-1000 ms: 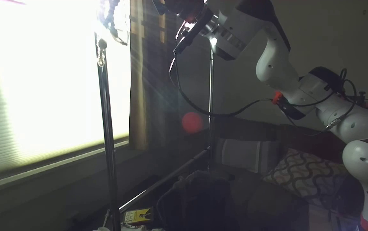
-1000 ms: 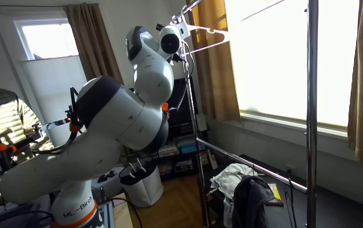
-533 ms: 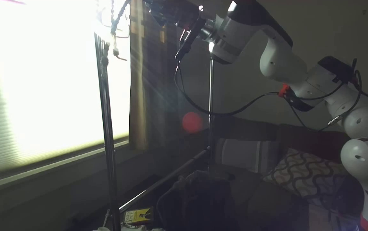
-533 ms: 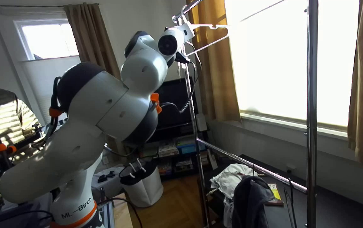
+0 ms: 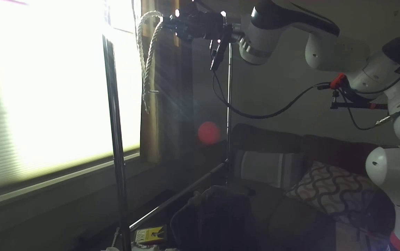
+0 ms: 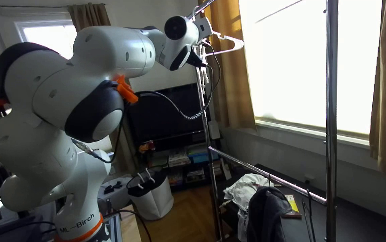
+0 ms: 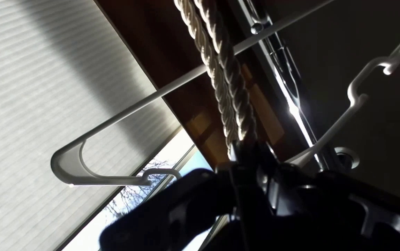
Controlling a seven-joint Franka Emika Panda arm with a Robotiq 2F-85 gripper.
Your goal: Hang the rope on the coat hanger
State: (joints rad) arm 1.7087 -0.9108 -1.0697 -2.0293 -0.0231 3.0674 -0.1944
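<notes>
The end effector [image 5: 164, 21] pinches the rope [image 5: 147, 71] between its fingertips, close to the rope's upper bend; in an exterior view the pale twisted strands arch over just beyond that grip and fall as a long narrow loop, loose ends trailing below, against a brown curtain [image 5: 151, 139]. The coat hanger [image 6: 228, 50], white and thin-armed, hangs from the top rail [image 6: 206, 5] of a chrome clothes rack [image 6: 331, 111]. In the wrist view two strands run side by side from the fingertips and cross in front of the hanger's long straight bar; whether they touch it I cannot tell. The arm [image 6: 115, 50] is stretched out to the rack, its wrist covering part of the hanger in an exterior view. Lower down, a dark garment [image 6: 267, 213] hangs from the rack's bottom rail [image 6: 243, 163], near a rumpled white cloth [image 6: 245, 188] and a book [image 6: 293, 204] with a yellow cover.
</notes>
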